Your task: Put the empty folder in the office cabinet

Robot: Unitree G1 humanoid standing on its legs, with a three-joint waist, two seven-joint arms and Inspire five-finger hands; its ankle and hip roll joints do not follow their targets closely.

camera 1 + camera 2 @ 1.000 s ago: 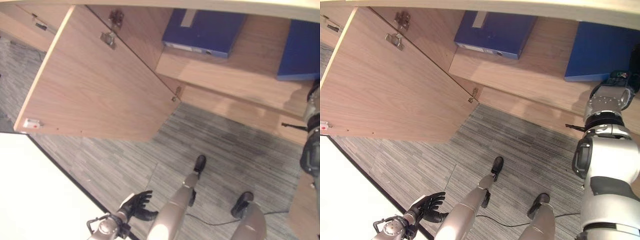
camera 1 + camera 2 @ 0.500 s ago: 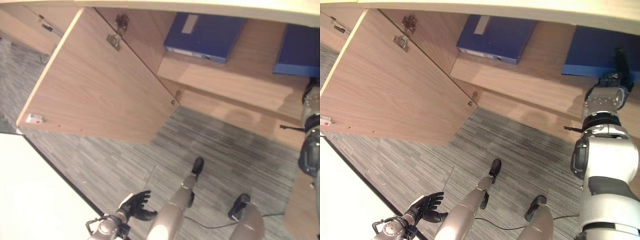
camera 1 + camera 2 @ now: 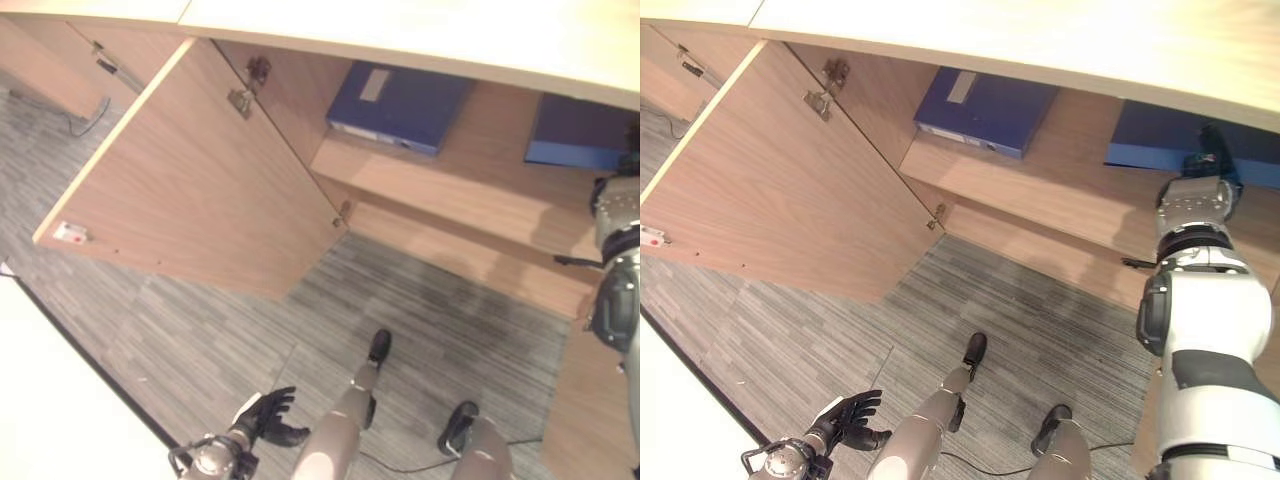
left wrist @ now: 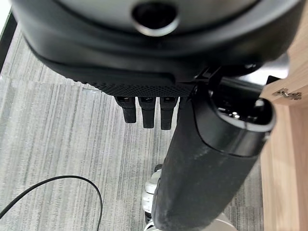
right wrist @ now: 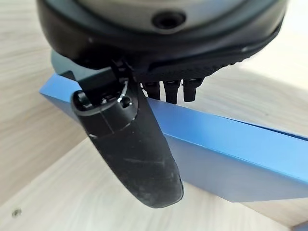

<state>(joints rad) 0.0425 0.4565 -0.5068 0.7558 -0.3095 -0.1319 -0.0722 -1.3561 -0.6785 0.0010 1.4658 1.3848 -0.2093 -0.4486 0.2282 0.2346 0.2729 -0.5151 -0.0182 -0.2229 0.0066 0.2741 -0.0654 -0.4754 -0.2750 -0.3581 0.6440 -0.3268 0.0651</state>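
Placement step. Right robot hand (image 5: 144, 139) is at the blue folder (image 5: 231, 154), fingers spread, on the cabinet shelf (image 3: 1040, 185), right of a second folder (image 3: 985, 110). Next, probably: withdraw. Left robot hand (image 3: 845, 420) relaxed, low.

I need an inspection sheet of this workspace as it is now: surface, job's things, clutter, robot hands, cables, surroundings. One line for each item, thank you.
Surface: wooden cabinet shelf, bare between the two folders.
Job's things: blue folder lying on the shelf at the right robot hand; cabinet door swung wide open.
Clutter: second blue folder lying flat further left on the shelf.
Robot hands: right robot hand at the folder, thumb across its edge, grip not clear; left robot hand low over the floor, fingers spread, holding nothing.
Cables: a dark cable on the floor beyond the open door.
Surroundings: grey striped carpet; light cabinet top above the shelf.
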